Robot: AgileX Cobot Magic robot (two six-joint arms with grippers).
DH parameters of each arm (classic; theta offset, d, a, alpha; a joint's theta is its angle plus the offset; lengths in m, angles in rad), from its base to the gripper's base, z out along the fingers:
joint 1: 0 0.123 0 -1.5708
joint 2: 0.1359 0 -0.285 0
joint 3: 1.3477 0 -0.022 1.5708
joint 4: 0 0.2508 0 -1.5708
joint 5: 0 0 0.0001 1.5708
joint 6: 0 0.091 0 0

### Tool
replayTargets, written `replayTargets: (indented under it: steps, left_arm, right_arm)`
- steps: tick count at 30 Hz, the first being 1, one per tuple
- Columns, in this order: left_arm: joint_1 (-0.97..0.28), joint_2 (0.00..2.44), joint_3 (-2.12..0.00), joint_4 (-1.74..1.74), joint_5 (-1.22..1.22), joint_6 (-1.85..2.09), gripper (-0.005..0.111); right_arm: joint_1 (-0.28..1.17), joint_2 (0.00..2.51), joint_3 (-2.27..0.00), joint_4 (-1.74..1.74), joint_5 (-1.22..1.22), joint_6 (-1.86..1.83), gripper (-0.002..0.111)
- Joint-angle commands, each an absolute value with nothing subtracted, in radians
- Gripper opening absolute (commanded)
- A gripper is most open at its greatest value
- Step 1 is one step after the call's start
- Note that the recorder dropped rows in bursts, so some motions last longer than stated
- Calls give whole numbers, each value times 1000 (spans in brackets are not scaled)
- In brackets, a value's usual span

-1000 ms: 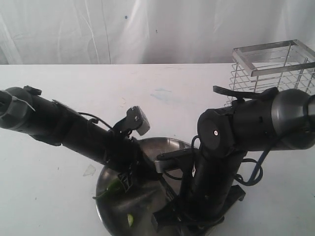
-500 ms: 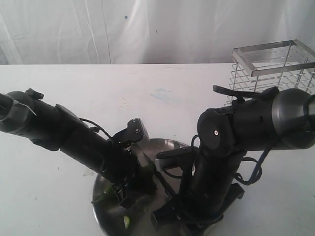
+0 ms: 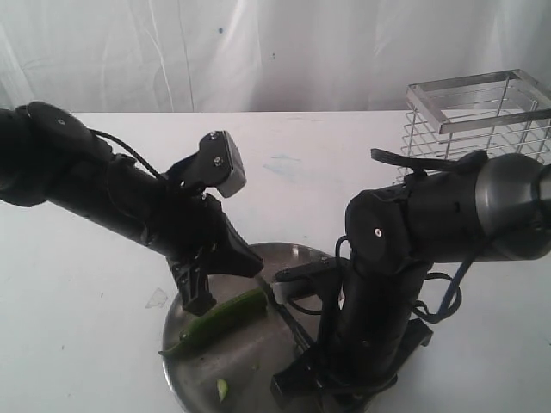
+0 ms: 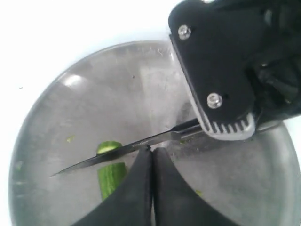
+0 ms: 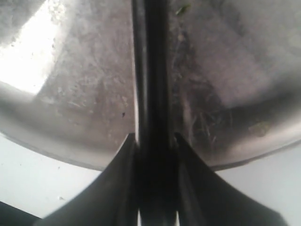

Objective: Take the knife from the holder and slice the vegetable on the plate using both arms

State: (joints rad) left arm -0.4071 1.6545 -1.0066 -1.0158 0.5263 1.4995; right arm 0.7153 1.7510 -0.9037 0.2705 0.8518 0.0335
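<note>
Now the right end effector [image 5: 155,155] pinches the knife [image 4: 117,151] across the vegetable [image 3: 219,316], left end effector [image 4: 151,188] pressed together.

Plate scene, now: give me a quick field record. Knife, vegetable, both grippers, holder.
knife: held by right gripper, blade across the vegetable
vegetable: on plate, end piece cut off
left gripper: shut, empty, above the vegetable
right gripper: shut on knife handle
holder: on the table, far right, no knife seen in it
</note>
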Motion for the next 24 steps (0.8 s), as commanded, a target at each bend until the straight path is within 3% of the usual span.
replayTargets:
  steps: [1,12,24]
  left_arm:
    - [-409,1588,-1007,-988,525,1420,0]
    - [-409,1567,-1007,-565,523,890,0]
    - [-409,1567,-1007,-541,644,820,0]
  right_arm:
    - [707,1729,-909,253,863,21,0]
    - [684,1719,-924,170,800,30,0]
    - [627,1706,-946,164,840,-39,0]
